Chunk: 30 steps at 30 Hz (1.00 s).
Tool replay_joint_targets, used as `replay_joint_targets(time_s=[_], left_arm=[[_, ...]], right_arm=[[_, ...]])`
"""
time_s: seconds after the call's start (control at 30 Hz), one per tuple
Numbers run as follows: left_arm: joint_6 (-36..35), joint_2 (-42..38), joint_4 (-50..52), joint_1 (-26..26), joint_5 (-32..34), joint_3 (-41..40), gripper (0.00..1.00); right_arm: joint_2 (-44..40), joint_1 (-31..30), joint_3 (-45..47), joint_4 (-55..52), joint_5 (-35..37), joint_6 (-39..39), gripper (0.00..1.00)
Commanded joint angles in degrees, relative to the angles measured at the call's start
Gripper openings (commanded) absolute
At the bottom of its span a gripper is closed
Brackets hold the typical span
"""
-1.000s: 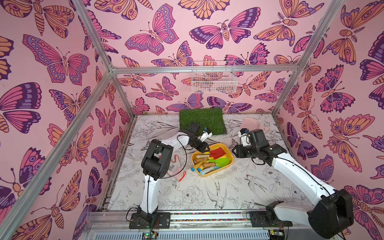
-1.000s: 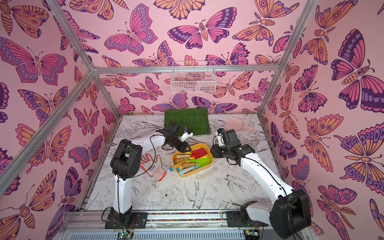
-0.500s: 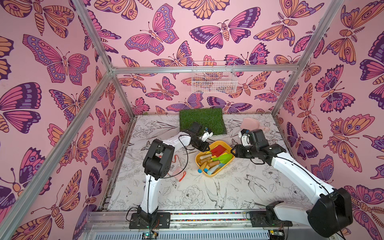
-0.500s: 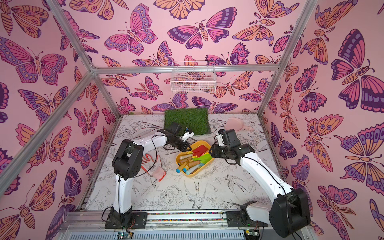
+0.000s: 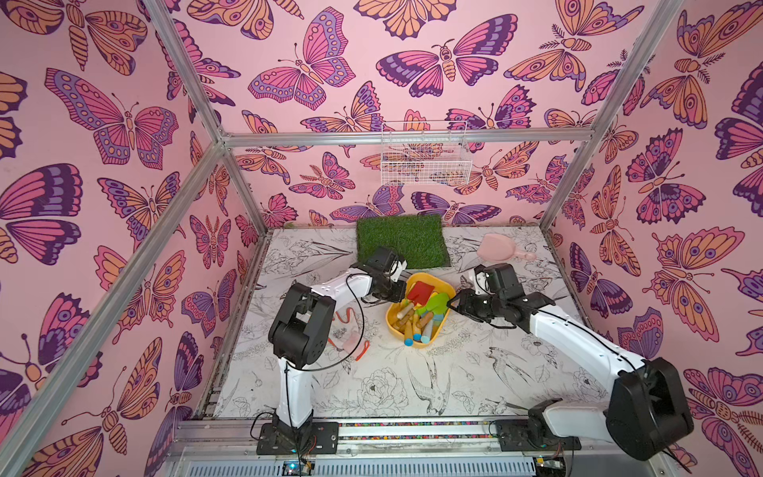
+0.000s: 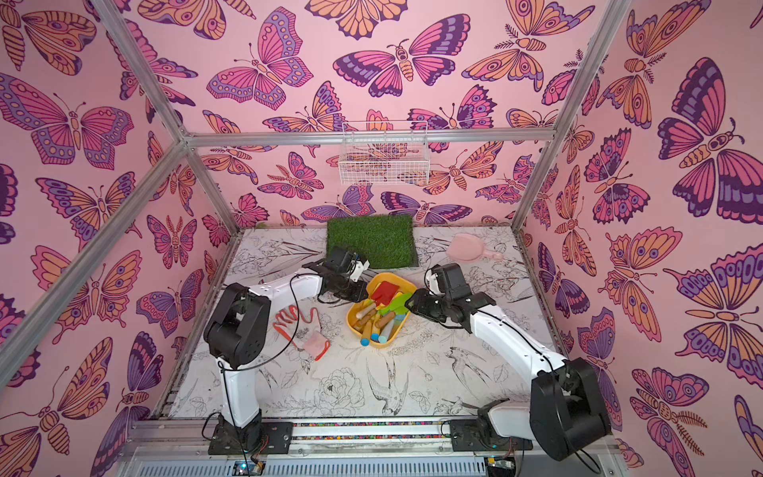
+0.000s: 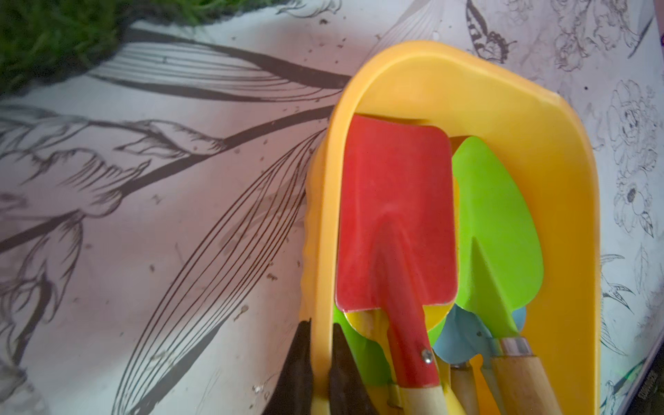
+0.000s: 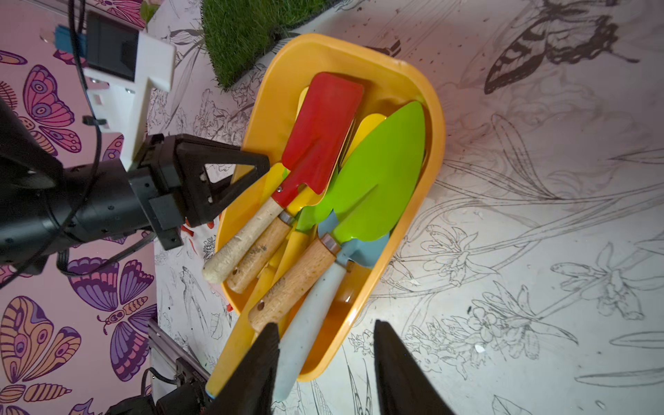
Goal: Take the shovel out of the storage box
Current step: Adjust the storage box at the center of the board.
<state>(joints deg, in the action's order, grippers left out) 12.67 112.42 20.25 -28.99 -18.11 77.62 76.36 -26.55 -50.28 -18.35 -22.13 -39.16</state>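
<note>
Even soft daylight, wrist views slightly blurred

Tabletop (image 5: 413, 384) printed with black line drawings of flowers and birds, on which are laid a green grass mat (image 5: 402, 239) at the back, a pink scoop (image 5: 497, 247) beside it, a yellow storage box (image 5: 437, 281) mid-table and a glove (image 6: 301, 330) towards the left.

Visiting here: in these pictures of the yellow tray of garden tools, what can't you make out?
- Left wrist view: the red shovel loses its wooden handle at the picture's edge.
- Right wrist view: the blue tool in the storage box has its blade mostly under the green trowel.
- In a top view: the glove is partly behind the left arm.
- In both top views: the wire basket is too small to show any contents.
</note>
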Motion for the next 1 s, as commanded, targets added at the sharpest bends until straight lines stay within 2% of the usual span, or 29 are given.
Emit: replay_joint_targets(time_s=[0.0, 0.27, 0.43, 0.5, 0.57, 0.6, 0.67, 0.8, 0.9, 0.97], left_arm=[[7.53, -3.66, -2.23, 0.60, 1.84, -3.79, 0.00], [13.28, -7.10, -8.88, 0.69, 3.34, -7.90, 0.00], [15.41, -9.21, -11.95, 0.69, 5.54, -11.12, 0.00], [15.09, -10.25, -12.03, 0.78, 5.73, -11.33, 0.07], [13.92, -11.43, -12.72, 0.78, 5.62, -11.82, 0.23], [13.47, -12.00, -13.67, 0.78, 5.22, -12.28, 0.25], [13.11, -12.42, -14.98, 0.79, 4.15, -12.59, 0.35], [13.17, -12.26, -15.49, 1.13, -0.97, -11.22, 0.42], [12.30, -14.95, -15.67, 1.04, 1.50, -12.66, 0.42], [11.97, -16.64, -15.32, 1.42, 3.16, -14.33, 0.42]], right_arm=[[2.52, -1.12, -0.47, 4.03, -2.28, -3.01, 0.47], [5.81, -1.22, -2.19, 5.31, -3.14, -3.02, 0.48], [7.00, -1.27, -4.43, 3.80, -2.92, 2.99, 0.48], [6.90, -1.56, -4.64, 3.56, -2.23, 5.70, 0.50], [7.19, -1.63, -4.40, 3.88, -1.68, 8.05, 0.52], [7.39, -1.88, -4.30, 4.12, -1.64, 8.84, 0.52], [8.15, -2.10, -4.70, 3.62, -1.15, 9.42, 0.53], [8.82, -3.76, -8.11, 0.38, -0.56, 8.29, 0.53], [7.03, -5.99, -9.86, 0.01, 0.19, 6.91, 0.53], [5.43, -7.17, -9.33, 1.37, 3.42, 5.63, 0.52]])
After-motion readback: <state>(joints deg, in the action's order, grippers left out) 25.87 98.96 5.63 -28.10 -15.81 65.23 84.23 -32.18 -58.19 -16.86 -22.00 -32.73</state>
